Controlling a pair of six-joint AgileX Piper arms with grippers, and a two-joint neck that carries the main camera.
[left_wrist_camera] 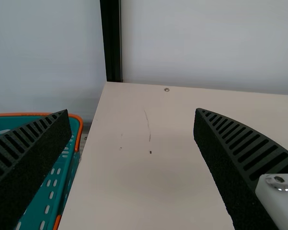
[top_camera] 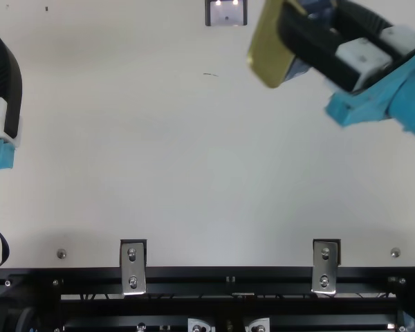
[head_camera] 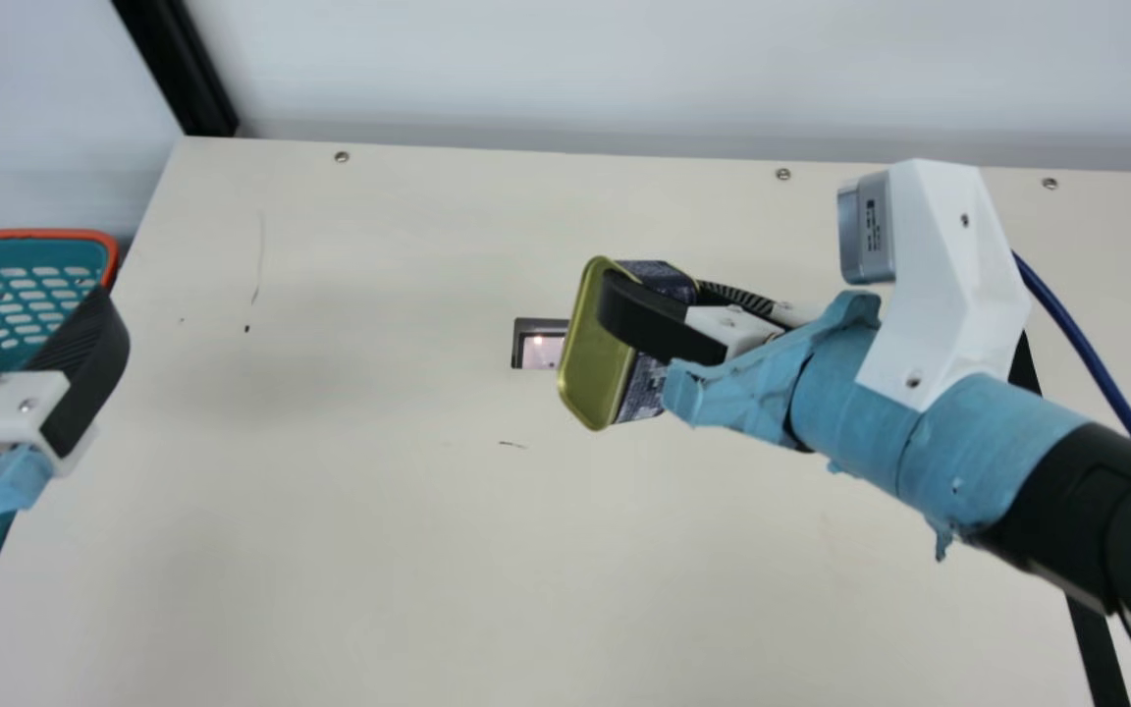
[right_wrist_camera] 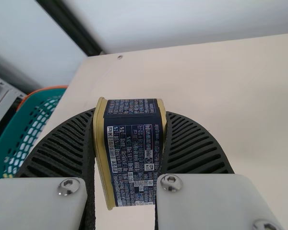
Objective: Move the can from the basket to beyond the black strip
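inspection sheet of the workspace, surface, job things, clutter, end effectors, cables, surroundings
Surface: cream table, a few dark marks, screws along the far edge
Can: gripped, gold end towards the basket side, not yet beyond the black strip
Basket: teal, orange rim, at main view's left edge
Black strip: on the right, partly hidden by the right arm
Clutter: dark-framed item
Left end effector: open, at the basket
Right end effector: closed on the can
Cables: blue cable by the right arm
Surroundings: pale walls, black post, metal brackets at the near edge
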